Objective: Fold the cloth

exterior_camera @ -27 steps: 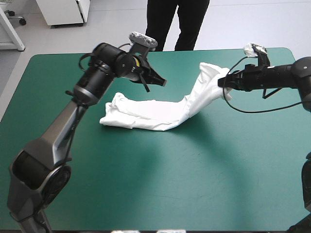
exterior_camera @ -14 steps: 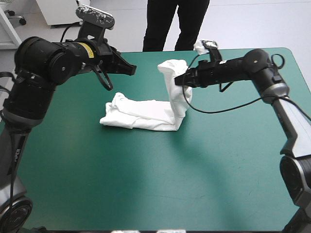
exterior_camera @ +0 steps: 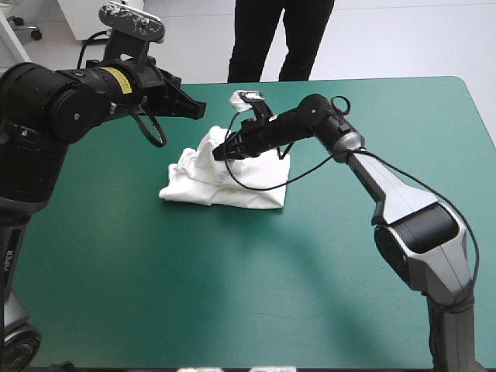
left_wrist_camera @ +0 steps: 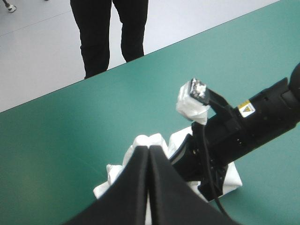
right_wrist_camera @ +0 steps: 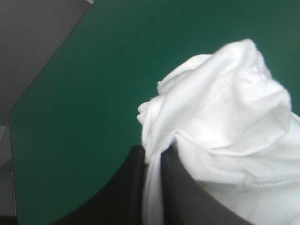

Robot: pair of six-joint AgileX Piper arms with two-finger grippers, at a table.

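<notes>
T-shirt point(exterior_camera: 221, 186): soft, light, limp bundle lying on the teal-green counter point(exterior_camera: 232, 294) toward its far edge. Over it, the right hand point(exterior_camera: 218, 153) pinches a raised fold; a hem edge likely grips best. Beyond, the left hand point(exterior_camera: 201, 109) hovers, pressed together.

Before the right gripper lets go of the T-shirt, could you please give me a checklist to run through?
1. Right gripper shut on the T-shirt: ok.
2. Gripped edge held over the rest of the T-shirt: ok.
3. Left gripper shut, empty, raised apart from the T-shirt: ok.
4. T-shirt wholly on the table: ok.
5. Layers lying flat and neat: not ok, bunched.
</notes>
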